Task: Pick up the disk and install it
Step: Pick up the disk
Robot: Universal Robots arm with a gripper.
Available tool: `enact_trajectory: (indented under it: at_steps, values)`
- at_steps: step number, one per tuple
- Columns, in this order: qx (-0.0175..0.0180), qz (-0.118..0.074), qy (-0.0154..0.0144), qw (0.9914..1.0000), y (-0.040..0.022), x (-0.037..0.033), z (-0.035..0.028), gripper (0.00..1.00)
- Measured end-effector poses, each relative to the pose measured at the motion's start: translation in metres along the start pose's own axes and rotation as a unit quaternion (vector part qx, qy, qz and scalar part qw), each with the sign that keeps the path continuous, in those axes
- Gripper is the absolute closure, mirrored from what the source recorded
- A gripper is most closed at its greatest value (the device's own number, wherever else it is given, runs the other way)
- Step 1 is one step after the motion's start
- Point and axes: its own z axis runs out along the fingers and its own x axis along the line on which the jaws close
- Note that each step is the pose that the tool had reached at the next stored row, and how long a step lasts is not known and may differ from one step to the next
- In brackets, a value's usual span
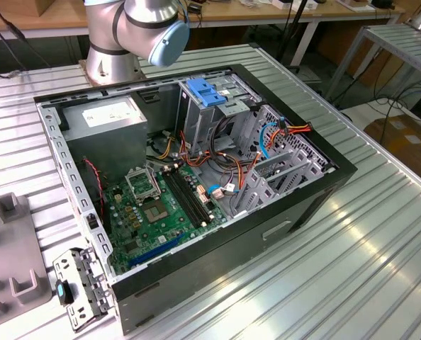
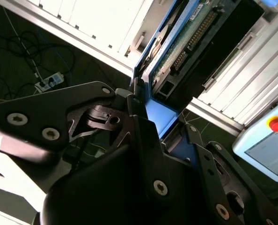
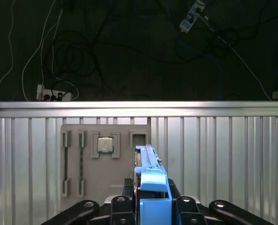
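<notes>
A ribbed aluminium table (image 1: 380, 241) carries everything here, and past its edge the dark floor is strewn with loose cables (image 3: 59, 51) and a power strip (image 3: 52, 96). An open computer case (image 1: 317, 205) lies on its side across the middle of the table, with my arm's base (image 1: 115, 60) standing at the table's edge behind it. Inside the case I can see the green motherboard (image 1: 161, 205), a grey power-supply box (image 1: 108, 124) in one corner, and a light-blue bracket (image 1: 205, 92) on top of the tall metal bay.

My gripper (image 3: 151, 206) is pinched on the disk (image 3: 148, 164), which I hold on edge by its blue carrier, one black finger on either side. In the first wrist view the disk points at the table just beside a grey fixture tray (image 3: 83, 187) that lies close to the table's edge. A square processor chip (image 3: 105, 144) sits in one of the tray's pockets. The disk touches neither the table nor the tray. In the second wrist view the disk's green circuit-board face and its connectors are turned to the camera. A pale box with a red button (image 2: 276, 124) stands off to one side.
</notes>
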Motion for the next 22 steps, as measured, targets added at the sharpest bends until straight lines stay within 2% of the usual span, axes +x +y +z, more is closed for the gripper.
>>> enact_trajectory:
  at_steps: [8,19,22]
  values:
    - [-0.0003,0.000,0.0000,1.00000,0.0002,-0.0003,-0.0130,0.63]
    - [-0.0022,0.000,-0.0001,1.00000,0.0005,-0.0008,-0.0389,0.63]
    - [-0.0022,0.000,-0.0001,1.00000,0.0005,-0.0008,-0.0390,0.63]
